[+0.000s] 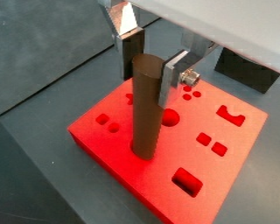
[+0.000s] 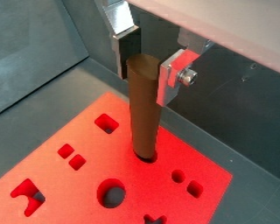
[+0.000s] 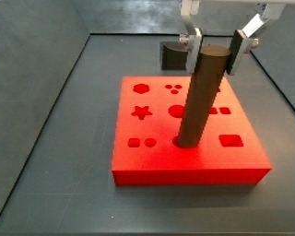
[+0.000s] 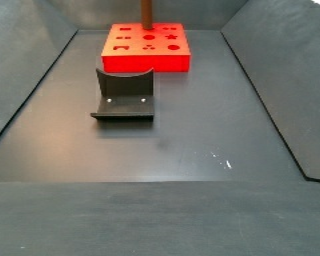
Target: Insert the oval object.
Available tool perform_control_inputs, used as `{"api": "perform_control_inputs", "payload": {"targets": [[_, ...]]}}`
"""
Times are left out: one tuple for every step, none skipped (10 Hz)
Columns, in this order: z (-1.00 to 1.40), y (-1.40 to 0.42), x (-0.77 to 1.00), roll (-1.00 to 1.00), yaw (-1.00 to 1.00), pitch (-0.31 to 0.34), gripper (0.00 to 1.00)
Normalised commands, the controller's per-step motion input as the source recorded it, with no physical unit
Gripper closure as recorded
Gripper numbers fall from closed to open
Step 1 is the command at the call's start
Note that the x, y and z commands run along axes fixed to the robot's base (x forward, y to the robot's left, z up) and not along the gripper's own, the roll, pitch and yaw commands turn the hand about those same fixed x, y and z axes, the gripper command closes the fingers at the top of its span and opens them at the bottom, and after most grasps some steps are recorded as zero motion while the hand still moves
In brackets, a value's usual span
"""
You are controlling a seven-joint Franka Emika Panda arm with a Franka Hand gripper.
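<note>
Held just over the red block (image 3: 187,161), the oval object (image 3: 202,97) rises between the tool (image 3: 219,46) fingers.

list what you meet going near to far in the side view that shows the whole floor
bare floor → fixture → red block → peg held over the block. The claw is out of that frame; in a wrist view it sits at the peg's top.

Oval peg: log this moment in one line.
brown peg upright, tip just over red block hole | gripper astride peg top, holding it
</note>
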Motion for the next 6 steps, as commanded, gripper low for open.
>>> {"api": "perform_control_inputs", "payload": {"targets": [[-0.06,0.00,-0.01,0.00,-0.08,0.000,1.00],[-0.06,0.09,-0.17,0.00,-0.19,0.000,1.00],[-0.01,0.17,-0.17,-0.01,-0.16,0.000,1.00],[0.00,0.12,-0.12,-0.03,-0.11,0.000,1.00],[0.00,0.00,-0.04,-0.01,-0.04,0.000,1.00],[-0.09,0.00,0.00,0.00,0.00,-0.004,1.00]]}}
